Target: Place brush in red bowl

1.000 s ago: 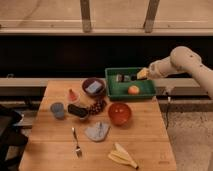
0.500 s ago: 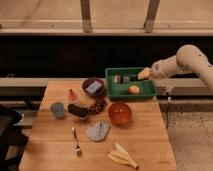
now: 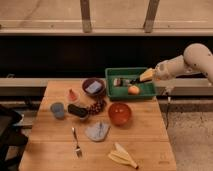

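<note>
The red bowl (image 3: 119, 113) stands empty on the wooden table (image 3: 145, 135), right of centre. A green tray (image 3: 149, 90) sits at the table's back right. Above it hangs a slim dark thing with a greyish end, which looks like the brush (image 3: 121, 82). My gripper (image 3: 136, 79) reaches in from the right, high over the tray, its tip at the brush's right end. It holds the brush.
An orange fruit (image 3: 133, 90) lies in the tray. A purple bowl (image 3: 93, 87) is left of the tray. Red grapes (image 3: 96, 106), a black block (image 3: 77, 111), a blue cup (image 3: 57, 109), a fork (image 3: 76, 142), a grey cloth (image 3: 96, 131) and a banana peel (image 3: 122, 156) lie on the table.
The arm's elbow has shifted slightly up and to the right. The gripper stays over the green tray. The table's objects have not moved.
</note>
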Tool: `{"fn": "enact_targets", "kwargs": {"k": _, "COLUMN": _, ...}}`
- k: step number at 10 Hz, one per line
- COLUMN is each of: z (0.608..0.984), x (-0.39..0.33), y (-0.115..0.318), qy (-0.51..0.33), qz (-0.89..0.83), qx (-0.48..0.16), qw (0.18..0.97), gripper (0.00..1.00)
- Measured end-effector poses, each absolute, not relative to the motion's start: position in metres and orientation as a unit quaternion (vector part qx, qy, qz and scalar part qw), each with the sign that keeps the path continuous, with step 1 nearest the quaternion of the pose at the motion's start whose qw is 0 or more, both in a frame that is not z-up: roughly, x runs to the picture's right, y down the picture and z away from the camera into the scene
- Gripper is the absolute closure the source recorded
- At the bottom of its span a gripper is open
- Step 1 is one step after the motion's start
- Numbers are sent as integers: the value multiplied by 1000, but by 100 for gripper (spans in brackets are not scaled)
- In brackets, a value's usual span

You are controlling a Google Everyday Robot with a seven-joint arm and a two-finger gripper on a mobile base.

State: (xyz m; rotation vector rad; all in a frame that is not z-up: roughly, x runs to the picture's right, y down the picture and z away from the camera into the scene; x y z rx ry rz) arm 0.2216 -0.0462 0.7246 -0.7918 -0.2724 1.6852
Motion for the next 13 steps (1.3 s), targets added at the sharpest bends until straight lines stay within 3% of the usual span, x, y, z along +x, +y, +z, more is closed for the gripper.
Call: {"fn": "enact_targets", "kwargs": {"k": 13, "z": 684, "x": 215, "y": 33, "qy": -74, "qz": 759, "qx": -397, "qw": 510, "gripper": 100}}
